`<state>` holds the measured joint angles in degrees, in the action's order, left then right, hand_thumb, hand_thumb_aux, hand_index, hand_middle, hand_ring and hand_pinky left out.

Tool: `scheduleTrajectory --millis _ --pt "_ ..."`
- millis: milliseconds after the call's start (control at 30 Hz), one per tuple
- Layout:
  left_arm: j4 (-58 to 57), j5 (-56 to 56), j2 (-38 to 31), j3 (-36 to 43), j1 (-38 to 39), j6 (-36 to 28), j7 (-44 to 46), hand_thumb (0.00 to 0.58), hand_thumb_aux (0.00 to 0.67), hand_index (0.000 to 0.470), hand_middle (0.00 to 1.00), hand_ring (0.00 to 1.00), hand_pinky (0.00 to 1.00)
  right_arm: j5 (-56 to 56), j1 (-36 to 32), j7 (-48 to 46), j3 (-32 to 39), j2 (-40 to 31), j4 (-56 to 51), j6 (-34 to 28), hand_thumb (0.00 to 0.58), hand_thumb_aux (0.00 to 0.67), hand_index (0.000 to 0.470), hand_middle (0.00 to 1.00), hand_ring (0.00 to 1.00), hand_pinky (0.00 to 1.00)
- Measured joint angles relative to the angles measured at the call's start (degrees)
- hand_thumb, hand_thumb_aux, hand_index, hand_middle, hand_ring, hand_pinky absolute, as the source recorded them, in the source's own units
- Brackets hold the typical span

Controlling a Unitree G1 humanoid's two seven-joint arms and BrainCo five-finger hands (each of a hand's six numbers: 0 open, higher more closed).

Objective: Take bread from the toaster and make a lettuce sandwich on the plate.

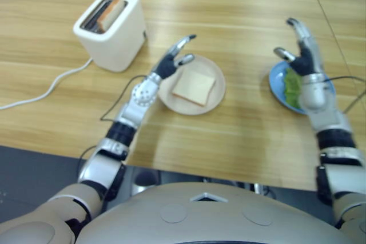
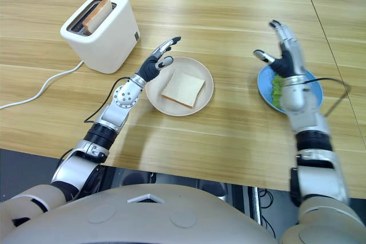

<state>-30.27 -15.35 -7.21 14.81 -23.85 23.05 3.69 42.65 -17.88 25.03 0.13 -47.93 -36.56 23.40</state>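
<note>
Left eye view: our two hands hover open over two plates on the light wooden table [image 1: 240, 4].
Our left hand [image 1: 170, 63] hangs with fingers stretched, holding nothing, at the left rim of the round beige plate [image 1: 219, 91], where a square slice of white bread [image 1: 194, 87] lies flat. Our right hand [image 1: 303, 55] is spread and empty above the small blue plate [image 1: 276, 84] carrying green lettuce [image 1: 293, 87]. A browned slice [image 1: 111, 11] stands in the white boxy toaster [image 1: 114, 38], further left.

Table [image 2: 229, 4] — toaster [image 2: 106, 41], plate [image 2: 207, 78], blue plate [image 2: 264, 86].
</note>
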Motion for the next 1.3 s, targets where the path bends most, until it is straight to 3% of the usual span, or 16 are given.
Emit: scheduleTrajectory --millis 67,167,467,667,1033,1067,1100,1133,1233,1267,1300 --pt "-3.99 -0.91 -0.21 -0.30 -0.71 -0.04 -2.43 0.000 0.000 0.000 0.00 0.00 0.00 6.81 -2.09 1.72 4.37 -3.60 -5.83 -6.86 0.000 0.000 0.000 0.00 0.00 0.00" --pt "-9.20 -1.17 -0.24 -1.12 -1.74 0.28 -4.17 0.000 0.000 0.000 0.00 0.00 0.00 11.70 -3.49 1.39 10.51 -5.00 -14.59 -12.45 0.000 0.000 0.000 0.00 0.00 0.00" --pt "-12.90 -1.77 -0.42 -1.25 -2.46 2.17 -5.18 0.000 0.000 0.000 0.00 0.00 0.00 14.04 -6.77 0.74 21.06 -4.06 -26.65 -15.07 0.000 0.000 0.000 0.00 0.00 0.00" --pt "-14.01 -1.85 -0.49 -1.34 -2.74 2.30 -5.23 0.000 0.000 0.000 0.00 0.00 0.00 12.48 -4.44 1.89 22.72 -3.77 -26.35 -15.03 0.000 0.000 0.000 0.00 0.00 0.00" --pt "-17.22 -2.14 -0.46 -1.37 -3.42 2.37 -6.29 0.000 0.000 0.000 0.00 0.00 0.00 9.71 2.85 2.24 22.31 -5.15 -15.92 -16.61 0.000 0.000 0.000 0.00 0.00 0.00" --pt "-17.28 -2.17 -0.45 -1.35 -3.42 2.39 -6.31 0.000 0.000 0.000 0.00 0.00 0.00 9.55 2.96 2.07 22.31 -5.15 -15.88 -16.68 0.261 0.173 0.119 0.00 0.00 0.00" --pt "-17.33 -2.19 -0.46 -1.35 -3.42 2.39 -6.32 0.000 0.000 0.000 0.00 0.00 0.00 9.34 3.09 1.83 22.31 -5.15 -15.89 -16.71 0.261 0.173 0.119 0.00 0.00 0.00" --pt "-17.36 -2.22 -0.46 -1.35 -3.42 2.40 -6.33 0.000 0.000 0.000 0.00 0.00 0.00 8.91 3.26 1.59 22.32 -5.14 -15.86 -16.59 0.491 0.407 0.280 0.00 0.00 0.00" --pt "-17.45 -2.27 -0.40 -1.32 -3.50 2.41 -6.35 0.000 0.000 0.000 0.00 0.00 0.00 8.48 3.58 0.72 22.37 -4.98 -14.97 -16.46 0.564 0.560 0.384 0.00 0.00 0.00" --pt "-17.45 -2.28 -0.41 -1.32 -3.50 2.42 -6.35 0.000 0.000 0.000 0.00 0.00 0.00 8.45 3.65 0.63 22.37 -4.87 -14.80 -16.45 0.579 0.649 0.446 0.00 0.00 0.00" --pt "-17.45 -2.28 -0.42 -1.33 -3.50 2.42 -6.35 0.000 0.000 0.000 0.00 0.00 0.00 8.32 3.53 0.62 22.37 -4.64 -14.83 -16.40 0.580 0.670 0.460 0.00 0.00 0.00"
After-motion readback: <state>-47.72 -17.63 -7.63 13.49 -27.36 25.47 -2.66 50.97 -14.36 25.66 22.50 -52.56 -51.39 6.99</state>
